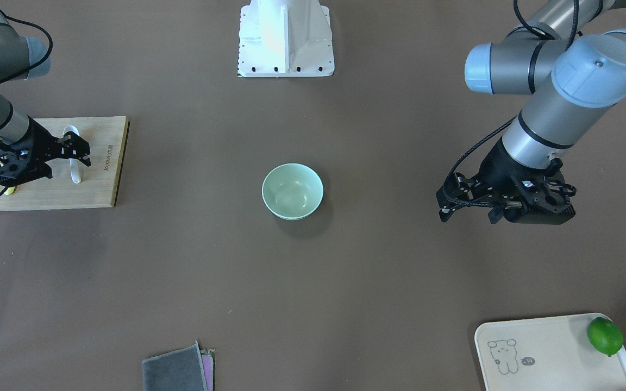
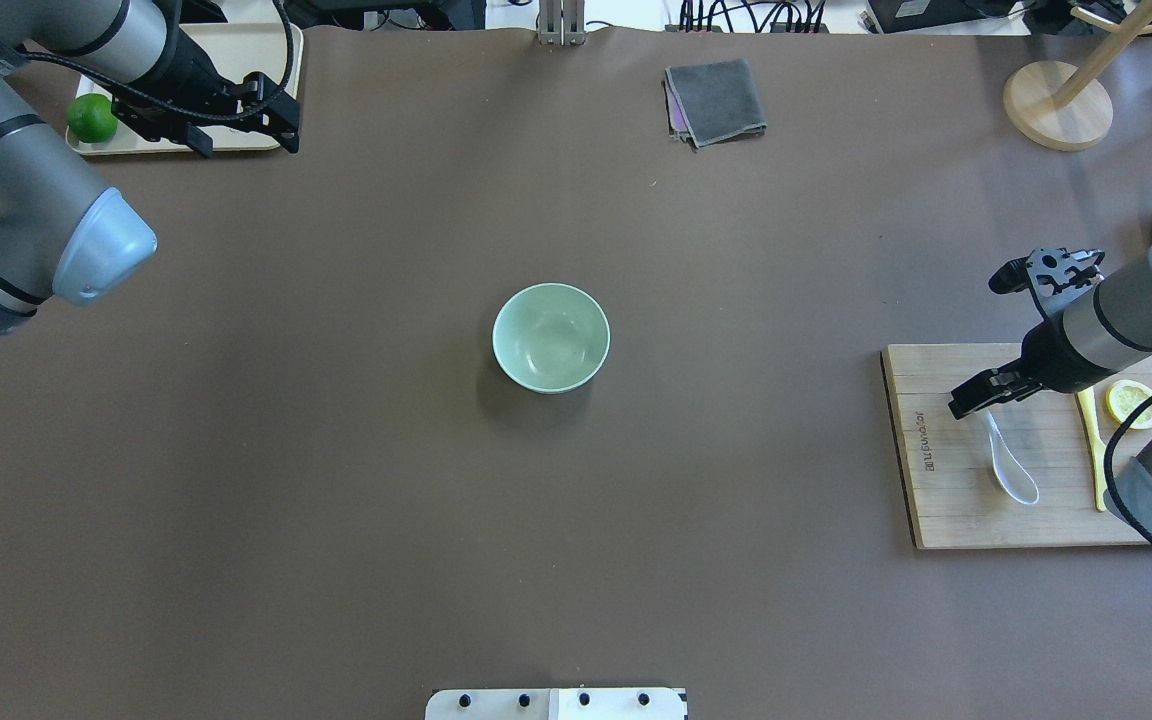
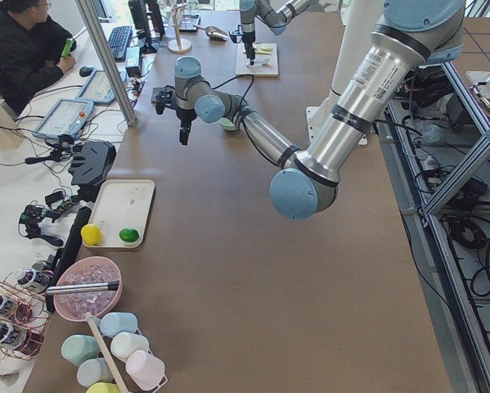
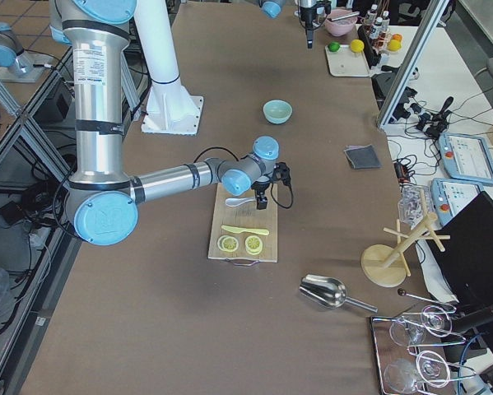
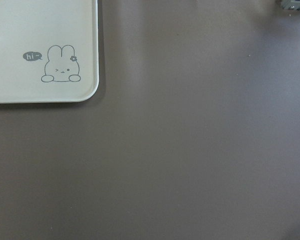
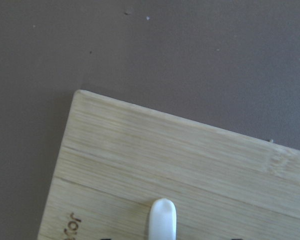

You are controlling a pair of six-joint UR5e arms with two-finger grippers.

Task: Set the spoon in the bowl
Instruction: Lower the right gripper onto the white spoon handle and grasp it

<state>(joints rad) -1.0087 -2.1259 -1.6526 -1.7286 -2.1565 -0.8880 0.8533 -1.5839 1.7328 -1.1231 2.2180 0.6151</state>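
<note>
The white spoon (image 2: 1012,470) lies flat on a wooden cutting board (image 2: 946,500) at the table's right side, scoop toward the robot. My right gripper (image 2: 978,397) hovers open just above the spoon's handle, a finger on each side and not touching it. The handle tip shows in the right wrist view (image 6: 163,219). In the front-facing view the right gripper (image 1: 80,151) straddles the spoon (image 1: 76,175). The mint-green bowl (image 2: 550,337) stands empty at the table's middle, far from both grippers. My left gripper (image 2: 244,142) is open and empty near the far left tray.
A yellow plastic knife (image 2: 1094,450) and a lemon slice (image 2: 1133,402) lie on the board beside the spoon. A cream tray (image 2: 256,50) holds a lime (image 2: 92,118). A folded grey cloth (image 2: 716,100) and a wooden stand (image 2: 1056,100) sit at the far side.
</note>
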